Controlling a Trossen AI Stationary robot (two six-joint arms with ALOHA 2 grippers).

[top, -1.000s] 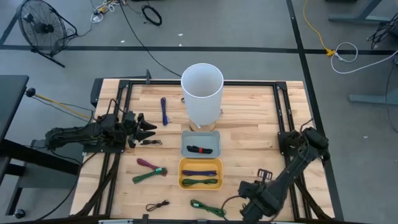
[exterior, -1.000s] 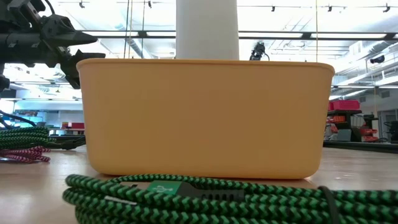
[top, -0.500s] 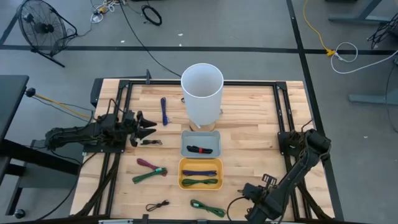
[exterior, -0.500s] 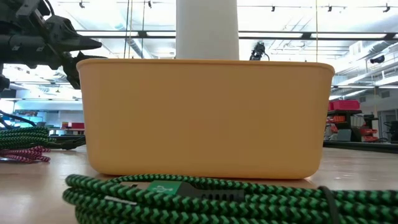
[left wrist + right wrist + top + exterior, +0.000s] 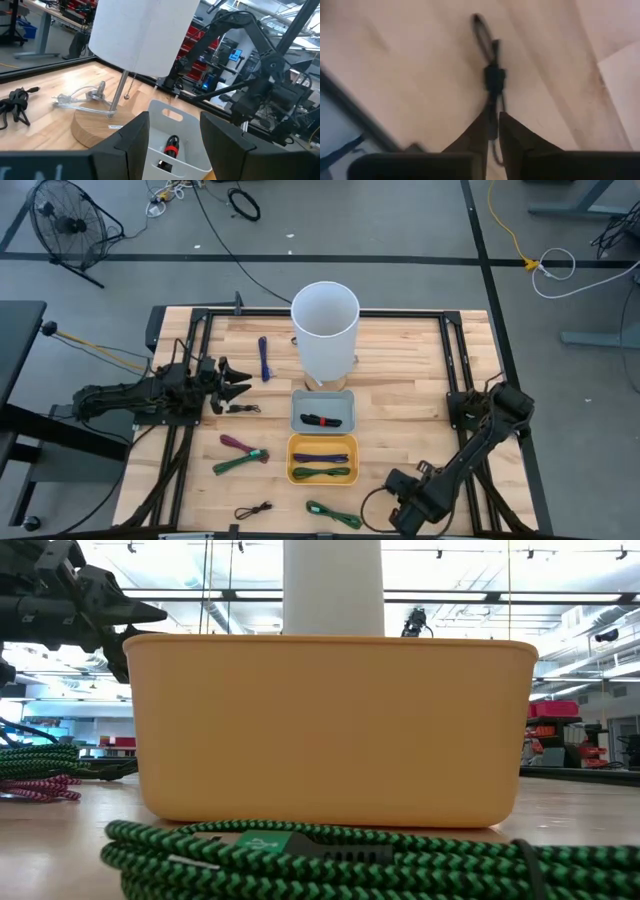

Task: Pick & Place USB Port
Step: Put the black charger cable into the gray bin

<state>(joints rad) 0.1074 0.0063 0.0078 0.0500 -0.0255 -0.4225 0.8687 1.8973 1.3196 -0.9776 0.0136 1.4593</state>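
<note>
The right gripper (image 5: 492,131) sits low at the near edge of the worktop (image 5: 400,380), its fingers drawn almost together above a thin black cable (image 5: 491,82); the cord lies below the finger tips, so it reads as a reach for the cable, probably to lift it clear of the wood. In the overhead view this gripper (image 5: 403,502) lies just right of the green cable (image 5: 335,514), well short of the bins. The yellow bin (image 5: 322,459) already holds a purple and a green cord, and the grey bin (image 5: 322,410) behind it holds a black one with a red band, so the black cable probably belongs in the grey bin. The left gripper (image 5: 237,383) waits above the left side of the worktop, fingers partly open, pointing toward the white lamp (image 5: 325,330) and the grey bin (image 5: 175,145). More loose cords remain: a blue one (image 5: 263,358), a small black one (image 5: 243,409), a pink-and-green pair (image 5: 240,453) and another black one (image 5: 254,510)
</note>
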